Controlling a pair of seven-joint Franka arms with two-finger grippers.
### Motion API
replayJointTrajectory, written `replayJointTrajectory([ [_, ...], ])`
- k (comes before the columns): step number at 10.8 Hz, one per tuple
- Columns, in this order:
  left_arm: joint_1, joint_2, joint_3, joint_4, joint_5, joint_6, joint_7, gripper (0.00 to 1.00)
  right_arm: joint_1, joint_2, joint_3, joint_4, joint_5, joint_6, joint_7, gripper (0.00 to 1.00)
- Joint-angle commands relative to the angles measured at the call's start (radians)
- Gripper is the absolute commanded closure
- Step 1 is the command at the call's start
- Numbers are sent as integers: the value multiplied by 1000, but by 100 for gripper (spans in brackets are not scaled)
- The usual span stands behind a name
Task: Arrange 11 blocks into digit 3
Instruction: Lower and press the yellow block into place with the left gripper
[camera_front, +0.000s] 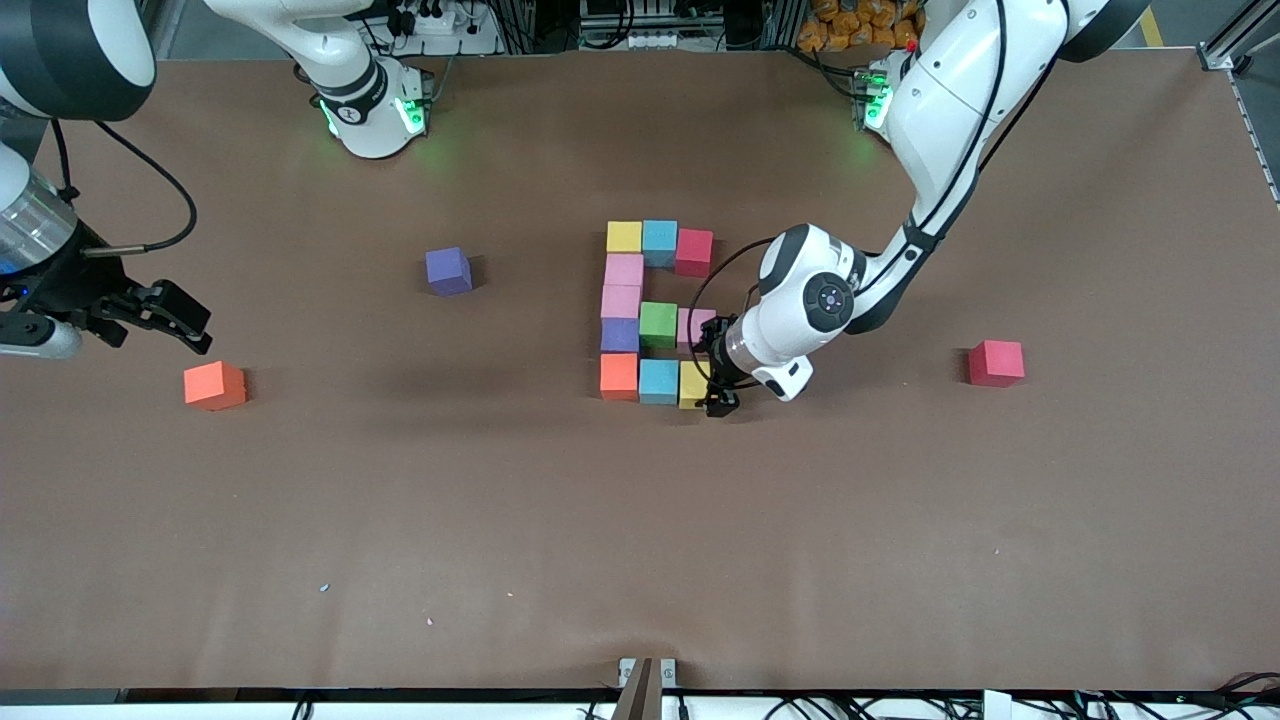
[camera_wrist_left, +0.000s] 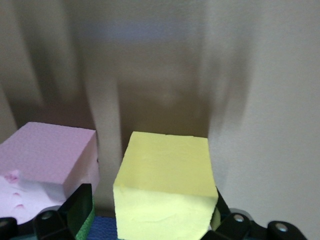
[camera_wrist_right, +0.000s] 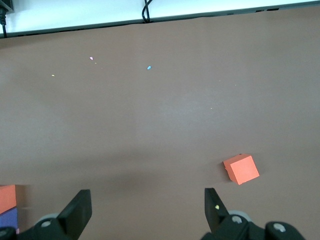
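From the front view, the digit 3 (camera_front: 655, 312) lies near the middle of the table (camera_front: 640, 520) as a blocky figure of foam cubes: a yellow, a light blue and a red cube in the row farthest from the camera, then two pink cubes and a purple one down one column, a green and a pink cube in the middle row, and an orange, a light blue and a yellow block (camera_front: 692, 384) in the row nearest the camera. The left gripper (camera_front: 722, 385) sits low at that yellow block, at the end of its row toward the left arm's end of the table. The right gripper (camera_front: 170, 318) waits in the air at the right arm's end, above a loose orange block (camera_front: 214, 385). A loose purple block (camera_front: 448, 270) and a loose red block (camera_front: 996, 363) lie apart from the figure.

In the left wrist view, the yellow block (camera_wrist_left: 165, 187) stands between the fingers (camera_wrist_left: 80, 207), which are spread wide (a gap shows on at least one side), not clamped. A pink cube (camera_wrist_left: 47, 162) sits just beside it.

In the right wrist view, the fingers (camera_wrist_right: 77, 210) stand wide apart with nothing between them; the orange block (camera_wrist_right: 241, 168) lies on the table.
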Motion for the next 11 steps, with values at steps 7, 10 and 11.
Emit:
replayJointTrajectory([
  [7, 0, -70, 2, -36, -14, -47, -35, 0, -14, 17, 8, 28, 11, 2, -1, 0],
  [10, 0, -96, 2, -42, -14, -99, -39, 0, -18, 22, 8, 30, 11, 8, 1, 0],
  [11, 3, -111, 2, -51, -14, -100, -42, 0, -15, 22, 8, 30, 11, 19, 3, 0],
])
